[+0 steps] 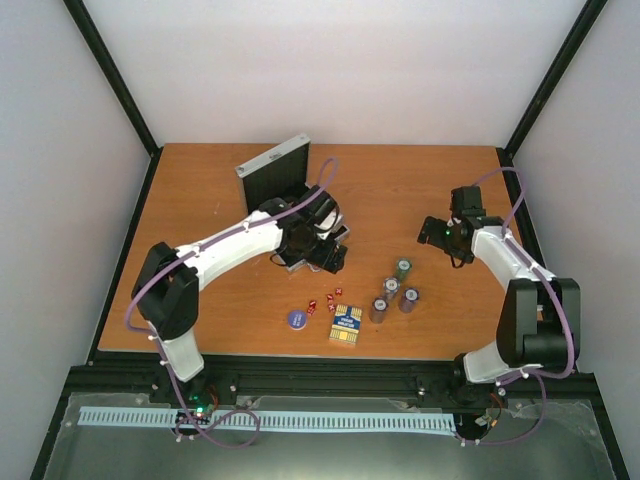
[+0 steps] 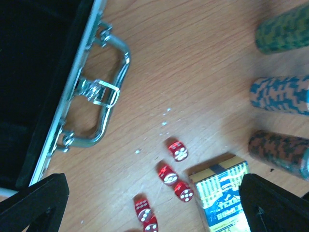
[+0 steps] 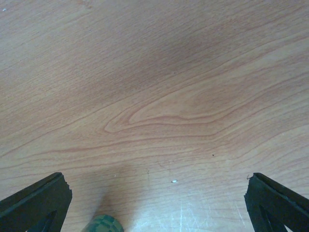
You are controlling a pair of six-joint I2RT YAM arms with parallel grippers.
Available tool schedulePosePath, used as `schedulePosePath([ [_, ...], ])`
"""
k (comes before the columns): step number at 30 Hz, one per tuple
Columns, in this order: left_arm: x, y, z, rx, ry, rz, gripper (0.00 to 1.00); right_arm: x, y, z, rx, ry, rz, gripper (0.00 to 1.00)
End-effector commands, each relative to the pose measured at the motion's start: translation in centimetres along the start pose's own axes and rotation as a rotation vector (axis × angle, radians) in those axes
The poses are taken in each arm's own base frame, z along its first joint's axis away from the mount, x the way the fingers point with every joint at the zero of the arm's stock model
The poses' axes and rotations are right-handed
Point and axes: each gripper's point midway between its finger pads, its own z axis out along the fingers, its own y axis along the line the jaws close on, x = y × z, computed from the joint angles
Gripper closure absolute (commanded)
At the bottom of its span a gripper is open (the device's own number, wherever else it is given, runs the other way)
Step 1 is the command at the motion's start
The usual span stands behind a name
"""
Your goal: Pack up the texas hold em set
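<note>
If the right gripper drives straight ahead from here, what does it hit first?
Probably just bare table: the open right gripper faces plain wood. A green chip stack peeks in at the view's bottom edge, likely off that line.

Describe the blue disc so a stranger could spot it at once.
On the brown wooden table, look toward the near edge, in front of the open silver metal case. Just left of the small red dice lies the round blue disc: flat and single, unlike the tall chip stacks further right.
</note>
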Motion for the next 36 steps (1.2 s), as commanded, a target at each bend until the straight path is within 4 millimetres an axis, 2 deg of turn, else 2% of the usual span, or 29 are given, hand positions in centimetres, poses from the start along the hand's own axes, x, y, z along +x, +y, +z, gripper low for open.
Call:
schedulePosePath([
  [1, 1.4, -0.1, -1.1, -0.049, -0.017, -0.093, 0.01, 0.5, -0.8, -1.1, 0.019, -0.016, 0.003, 0.01],
  [4, 3.4, -1.0, -1.0, -0.083, 0.029, -0.093, 0.03, 0.7, -0.9, -1.5, 0.023, -0.026, -0.003, 0.01],
  [9, 5.7, -4.1, -1.3, -0.114, 0.078, -0.088, 0.03, 1.0, -1.2, -1.8, 0.033, -0.026, -0.01, 0.0],
  [14, 7.7, -4.8, -1.0, -0.169, 0.113, -0.103, 0.03, 1.3, -1.4, -1.9, 0.042, -0.019, -0.009, 0.01],
  [19, 8.0, -6.0, -1.2, -0.124, 0.079, -0.089, 0.04, 1.4, -1.6, -2.3, 0.048, -0.03, 0.003, 0.01],
  [27, 8.5, -7.3, 0.1, -0.113, 0.056, -0.124, 0.04, 1.7, -2.1, -2.4, 0.073, -0.017, 0.024, 0.0],
  [31, 8.5, -9.4, 1.2, -0.076, 0.008, -0.141, 0.04, 1.3, -2.1, -2.8, 0.08, -0.031, 0.007, 0.0],
  [36, 9.3, -12.5, 4.0, -0.069, -0.003, -0.079, 0.03, 1.0, -1.7, -3.2, 0.061, -0.033, -0.005, 0.0],
])
